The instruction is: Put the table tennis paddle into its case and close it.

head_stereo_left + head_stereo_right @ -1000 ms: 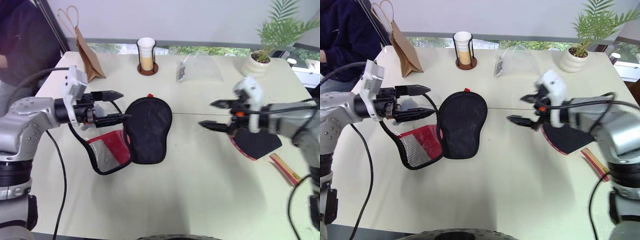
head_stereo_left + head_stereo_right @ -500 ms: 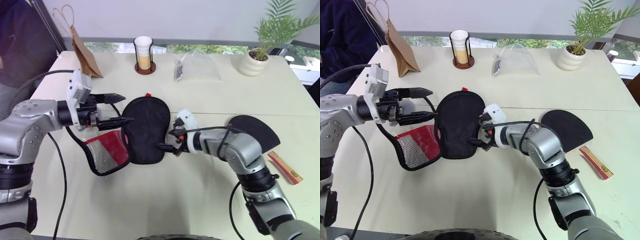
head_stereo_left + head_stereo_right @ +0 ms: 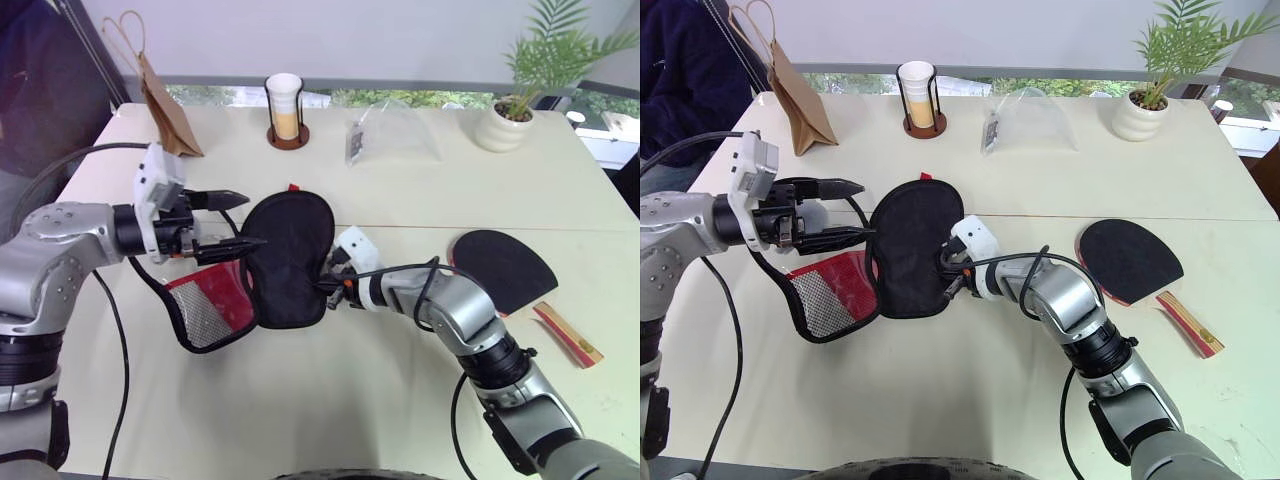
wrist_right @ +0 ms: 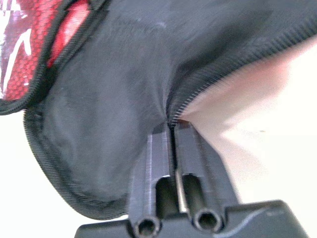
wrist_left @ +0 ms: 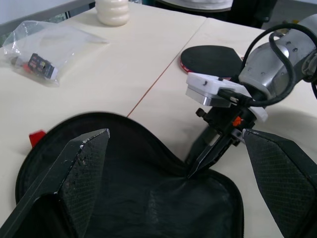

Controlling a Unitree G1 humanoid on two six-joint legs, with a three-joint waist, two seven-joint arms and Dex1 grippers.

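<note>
The table tennis paddle point(image 3: 1132, 262) lies bare on the bench point(image 3: 1040, 180) at the right of the head views, black blade up, handle pointing to the lower right, well apart from the case. The case point(image 3: 908, 245) lies left of centre, unzipped and spread out, its red mesh-pocket half folded to the lower left.

The right hand point(image 3: 328, 283) is pinched shut on the black half's edge, at the zip line on the side facing the paddle. The left hand point(image 3: 232, 220) hovers at the case's opposite edge, fingers spread wide and gripping nothing.

Judging by this, the task is at an early stage: the case is open and being steadied, but the paddle has yet to be picked up, inserted and zipped in.
</note>
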